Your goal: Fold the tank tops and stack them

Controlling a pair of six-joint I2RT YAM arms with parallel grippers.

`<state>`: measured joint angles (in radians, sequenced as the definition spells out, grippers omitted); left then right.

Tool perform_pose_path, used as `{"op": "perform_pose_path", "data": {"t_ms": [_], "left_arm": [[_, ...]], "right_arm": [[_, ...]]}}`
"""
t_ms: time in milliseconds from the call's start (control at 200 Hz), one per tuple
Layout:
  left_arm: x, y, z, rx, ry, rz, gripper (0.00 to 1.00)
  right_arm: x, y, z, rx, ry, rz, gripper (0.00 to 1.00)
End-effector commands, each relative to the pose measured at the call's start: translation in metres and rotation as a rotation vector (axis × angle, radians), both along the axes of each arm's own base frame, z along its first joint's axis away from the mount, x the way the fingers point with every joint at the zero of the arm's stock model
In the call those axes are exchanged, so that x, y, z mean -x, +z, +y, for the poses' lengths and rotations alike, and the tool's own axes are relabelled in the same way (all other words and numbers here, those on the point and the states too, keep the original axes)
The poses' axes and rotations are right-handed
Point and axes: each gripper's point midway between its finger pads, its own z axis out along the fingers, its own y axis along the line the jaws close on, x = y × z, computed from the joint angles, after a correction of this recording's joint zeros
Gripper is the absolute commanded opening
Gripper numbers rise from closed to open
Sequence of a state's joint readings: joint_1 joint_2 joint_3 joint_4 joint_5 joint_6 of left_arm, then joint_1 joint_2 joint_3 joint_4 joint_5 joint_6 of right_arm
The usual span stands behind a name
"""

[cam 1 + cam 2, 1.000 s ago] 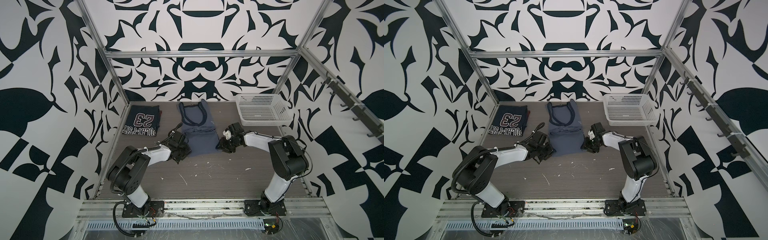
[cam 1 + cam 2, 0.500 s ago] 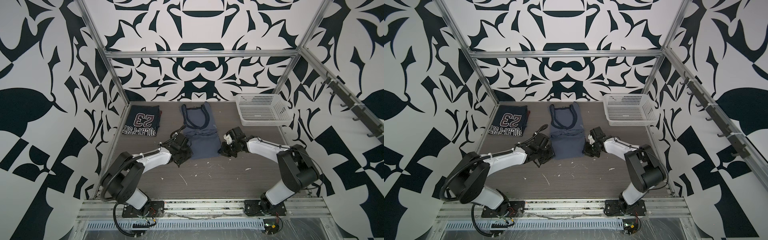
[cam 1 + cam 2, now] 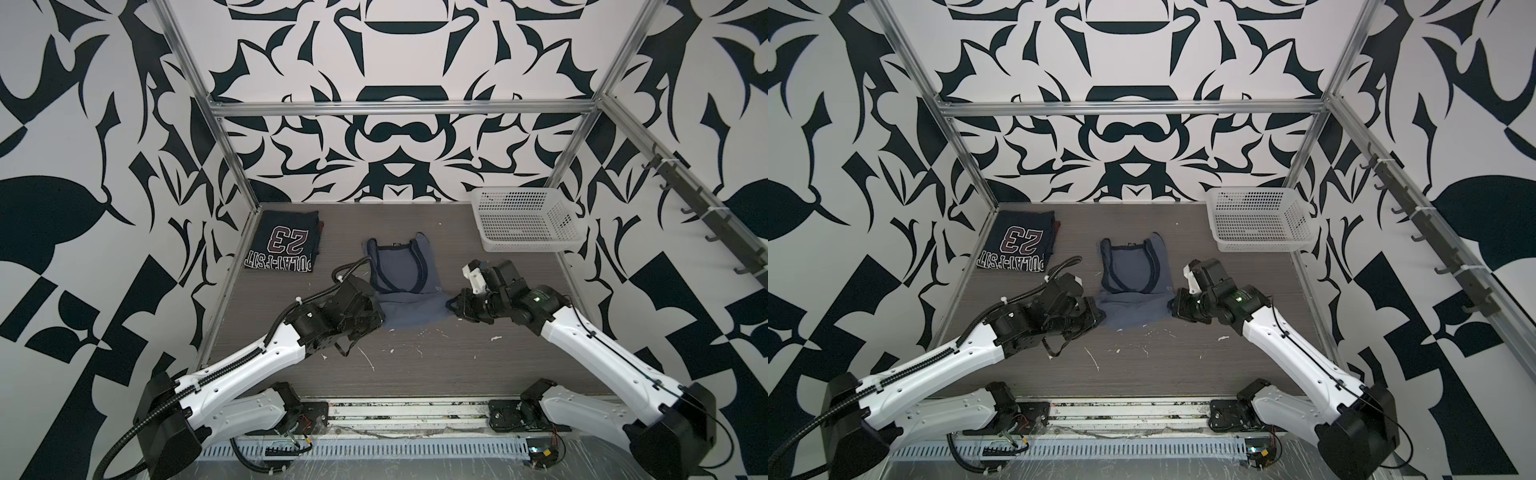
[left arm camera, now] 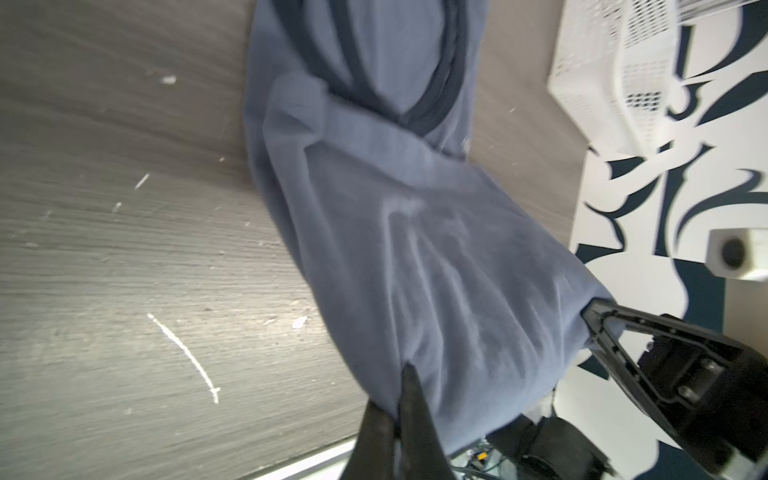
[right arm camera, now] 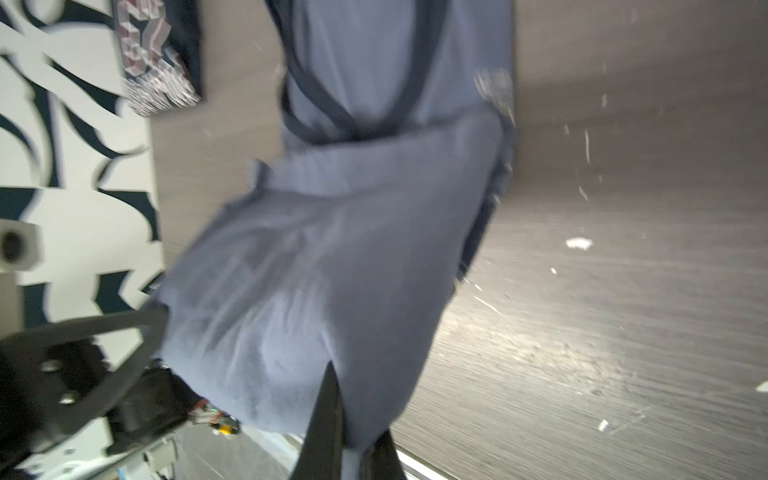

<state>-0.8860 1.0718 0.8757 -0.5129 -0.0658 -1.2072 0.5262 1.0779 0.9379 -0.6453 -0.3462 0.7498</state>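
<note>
In both top views the slate-blue tank top [image 3: 405, 282] [image 3: 1133, 286] lies mid-tabletop [image 3: 457, 365] with its near hem held up off the surface. The folded navy "23" tank top [image 3: 284, 245] sits far left.

Left wrist view: the left jaws are pinched together on 1 hem corner.

Right wrist view: the right jaws are clamped on the opposite corner.
</note>
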Motion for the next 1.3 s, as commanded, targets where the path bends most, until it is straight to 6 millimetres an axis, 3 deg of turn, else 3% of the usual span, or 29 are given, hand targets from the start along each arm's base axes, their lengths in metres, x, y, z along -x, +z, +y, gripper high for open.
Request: {"op": "perform_pose_path", "data": {"t_ms": [0,95,225,250,340,600,725,840,985,1095,1215,1295], "left_arm": [[-0.015,0.026,0.005,-0.003,0.038,-0.014,0.00],[-0.042,0.033,0.006,0.053,0.069,0.002,0.00],[-0.086,0.037,0.009,0.116,0.093,0.029,0.00],[-0.096,0.027,0.009,0.105,0.101,0.063,0.00],[-0.128,0.022,0.007,0.141,0.108,0.086,0.00],[-0.212,-0.004,0.015,0.163,0.159,0.156,0.01],[-0.243,-0.023,0.024,0.152,0.204,0.189,0.01],[-0.268,-0.044,0.030,0.153,0.232,0.218,0.08],[-0.302,-0.072,0.037,0.147,0.260,0.243,0.28],[-0.329,-0.072,0.048,0.107,0.269,0.202,0.44],[-0.339,-0.049,0.068,-0.005,0.283,0.110,0.59],[-0.332,-0.035,0.077,-0.064,0.276,0.061,0.65]], "right_arm": [[-0.019,0.041,0.008,-0.033,-0.019,-0.072,0.00],[-0.043,0.059,0.015,-0.018,-0.018,-0.120,0.00],[-0.085,0.064,0.021,-0.024,-0.026,-0.123,0.00],[-0.094,0.064,0.021,-0.027,-0.031,-0.118,0.00],[-0.123,0.063,0.024,-0.031,-0.029,-0.114,0.00],[-0.204,0.027,0.023,-0.043,-0.042,-0.058,0.00],[-0.235,0.006,0.027,-0.055,-0.046,-0.021,0.00],[-0.261,-0.010,0.031,-0.060,-0.050,0.000,0.00],[-0.295,-0.023,0.030,-0.053,-0.063,-0.018,0.39],[-0.314,-0.026,0.027,-0.009,-0.048,-0.039,0.69],[-0.315,-0.024,0.015,0.099,-0.037,-0.068,0.76],[-0.309,-0.023,0.004,0.151,-0.040,-0.101,0.77]]}}
